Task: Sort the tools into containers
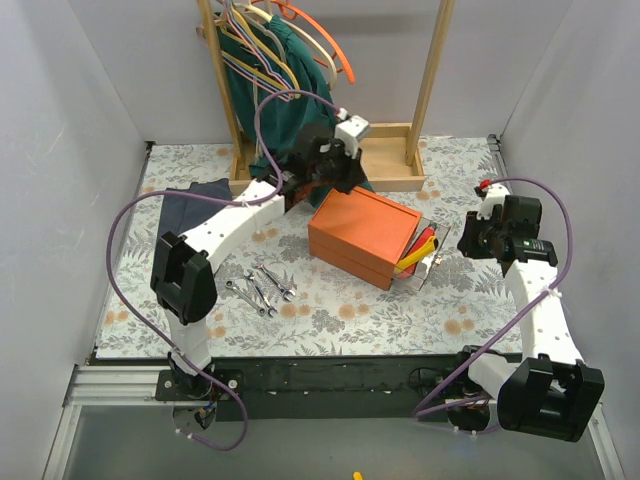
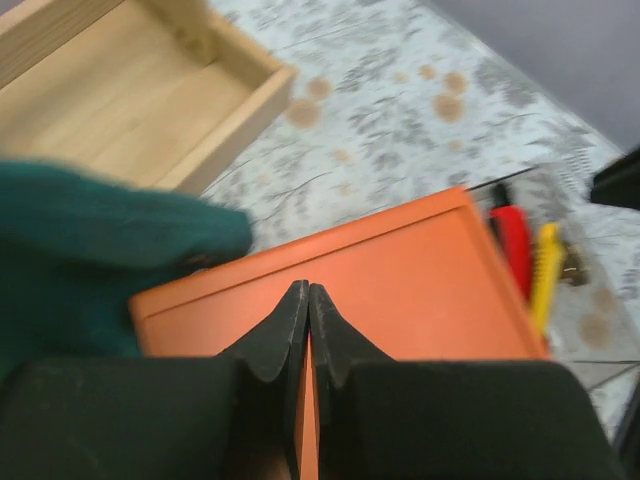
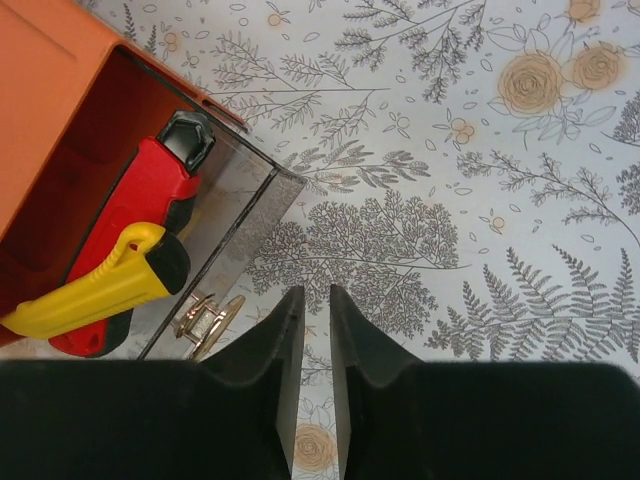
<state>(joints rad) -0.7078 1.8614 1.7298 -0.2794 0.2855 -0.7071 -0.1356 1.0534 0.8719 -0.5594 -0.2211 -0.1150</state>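
The orange box [image 1: 360,235] lies mid-table, with one clear drawer [image 1: 424,268] pulled out on its right side. In the drawer lie the red-and-black utility knife [image 3: 140,215] and the yellow-handled tool [image 3: 90,290]. Several silver wrenches [image 1: 262,285] lie on the cloth to the left of the box. My left gripper [image 2: 308,290] is shut and empty, just above the box's back left corner [image 2: 400,270]. My right gripper [image 3: 316,292] is empty, its jaws a narrow gap apart, over the cloth just right of the drawer's brass handle [image 3: 205,318].
A clothes rack with a wooden tray base [image 1: 385,165] stands at the back, with coloured hangers [image 1: 300,30] and a green garment [image 2: 90,250] hanging close by my left wrist. A dark cloth [image 1: 195,200] lies at the left. Grey walls enclose the table.
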